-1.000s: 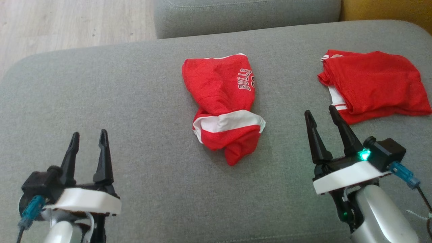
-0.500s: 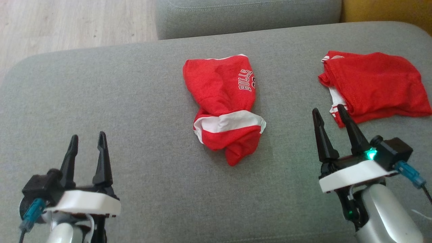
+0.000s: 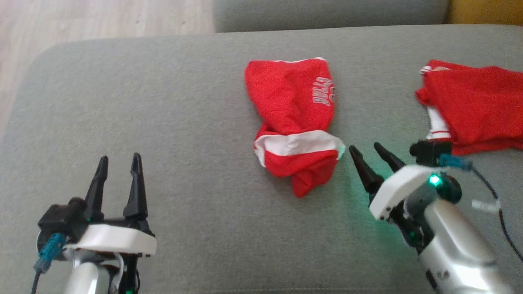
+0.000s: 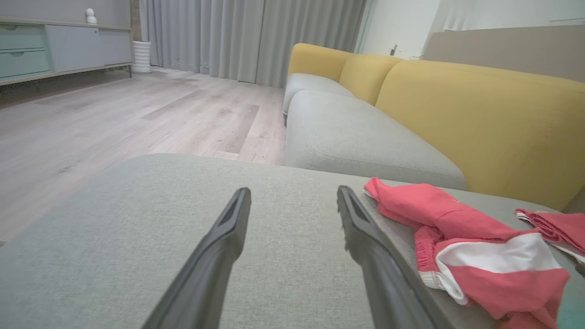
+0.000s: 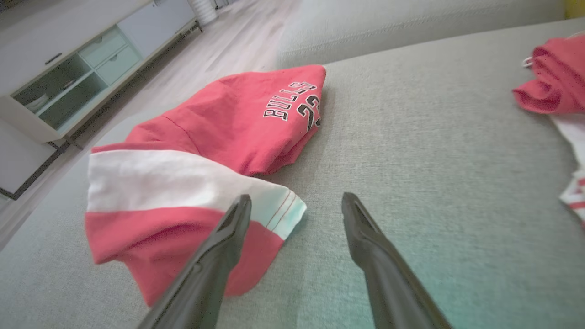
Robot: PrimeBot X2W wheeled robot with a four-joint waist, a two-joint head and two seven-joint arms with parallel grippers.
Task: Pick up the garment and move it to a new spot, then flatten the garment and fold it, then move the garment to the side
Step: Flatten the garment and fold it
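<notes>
A crumpled red garment (image 3: 296, 122) with a white band and "BULLS" lettering lies in the middle of the grey couch seat (image 3: 184, 114); it also shows in the right wrist view (image 5: 215, 151) and the left wrist view (image 4: 475, 246). My right gripper (image 3: 366, 150) is open, tilted toward the garment's right lower corner, its fingertips just beside the white band; in its own view (image 5: 296, 201) the left finger overlaps the garment's edge. My left gripper (image 3: 119, 161) stands open and empty at the lower left, well clear of the garment, as its own view (image 4: 293, 194) shows.
A second red garment (image 3: 478, 108) lies at the right of the seat. A further grey seat (image 4: 356, 137) and yellow backrest (image 4: 480, 119) stand behind. Wooden floor (image 3: 90, 20) lies beyond the seat's left edge, with a cabinet (image 5: 59, 77) farther off.
The head camera has shifted, so the whole scene sits further right. My right gripper has swung left and tilted toward the garment's lower right corner. The left gripper is unchanged.
</notes>
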